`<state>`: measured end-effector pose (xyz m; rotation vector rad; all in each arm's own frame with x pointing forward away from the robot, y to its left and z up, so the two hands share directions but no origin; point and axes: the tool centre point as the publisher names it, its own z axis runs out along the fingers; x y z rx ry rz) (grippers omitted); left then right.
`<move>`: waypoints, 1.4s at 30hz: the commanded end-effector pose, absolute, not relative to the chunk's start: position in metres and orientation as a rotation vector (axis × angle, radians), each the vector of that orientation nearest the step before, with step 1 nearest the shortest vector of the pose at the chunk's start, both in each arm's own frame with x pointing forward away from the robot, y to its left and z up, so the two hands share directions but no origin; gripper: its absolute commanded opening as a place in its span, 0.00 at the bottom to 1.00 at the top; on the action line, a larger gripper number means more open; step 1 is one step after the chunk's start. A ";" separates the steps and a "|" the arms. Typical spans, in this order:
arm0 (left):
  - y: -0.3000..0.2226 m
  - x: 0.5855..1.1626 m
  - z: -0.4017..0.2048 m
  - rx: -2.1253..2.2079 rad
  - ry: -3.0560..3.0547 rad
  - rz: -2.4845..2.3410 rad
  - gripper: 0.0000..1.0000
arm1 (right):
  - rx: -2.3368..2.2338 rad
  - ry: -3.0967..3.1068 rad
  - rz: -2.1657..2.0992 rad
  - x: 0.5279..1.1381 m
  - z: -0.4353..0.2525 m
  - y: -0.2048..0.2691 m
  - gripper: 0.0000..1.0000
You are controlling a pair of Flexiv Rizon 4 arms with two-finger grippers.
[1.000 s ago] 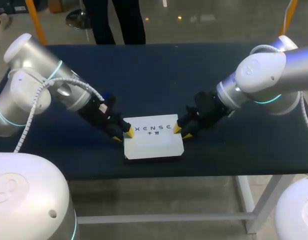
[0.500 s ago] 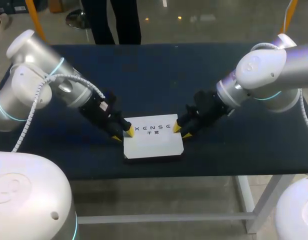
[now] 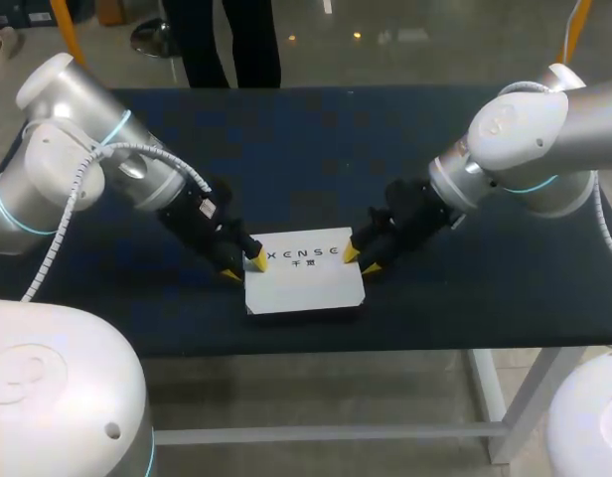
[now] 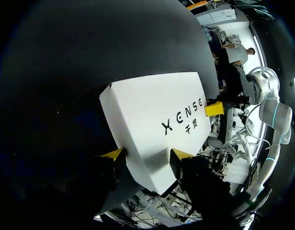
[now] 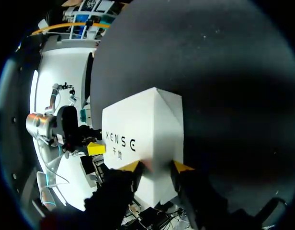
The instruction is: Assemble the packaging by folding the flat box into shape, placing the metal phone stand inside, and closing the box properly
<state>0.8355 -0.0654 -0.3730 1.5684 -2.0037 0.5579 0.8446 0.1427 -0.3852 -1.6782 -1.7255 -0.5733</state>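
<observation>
A closed white box [image 3: 304, 285] with dark print lies flat near the front edge of the dark table [image 3: 306, 159]. The metal phone stand is not visible. My left gripper [image 3: 243, 267] straddles the box's far left corner: one yellow tip rests over the top face, the other beside the left wall. In the left wrist view that corner of the box [image 4: 154, 124] runs between my left gripper's [image 4: 147, 154] open fingers. My right gripper [image 3: 362, 261] mirrors this at the far right corner. In the right wrist view the box [image 5: 142, 129] edge sits between my right gripper's [image 5: 157, 166] open fingers.
The table's front edge [image 3: 316, 348] runs just below the box. Dark tabletop stretches behind the box and out to both sides under the arms.
My left arm has shifted slightly and its fingers have spread a little. The box and my right gripper have barely moved.
</observation>
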 end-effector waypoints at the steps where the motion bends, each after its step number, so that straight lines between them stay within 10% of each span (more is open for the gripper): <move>1: -0.068 0.835 -0.371 1.573 -2.004 0.548 0.63 | -1.670 -1.721 -0.561 0.847 -0.384 0.146 0.45; 42: -0.068 0.846 -0.356 1.601 -1.918 0.411 0.65 | -1.655 -1.638 -0.443 0.859 -0.371 0.148 0.46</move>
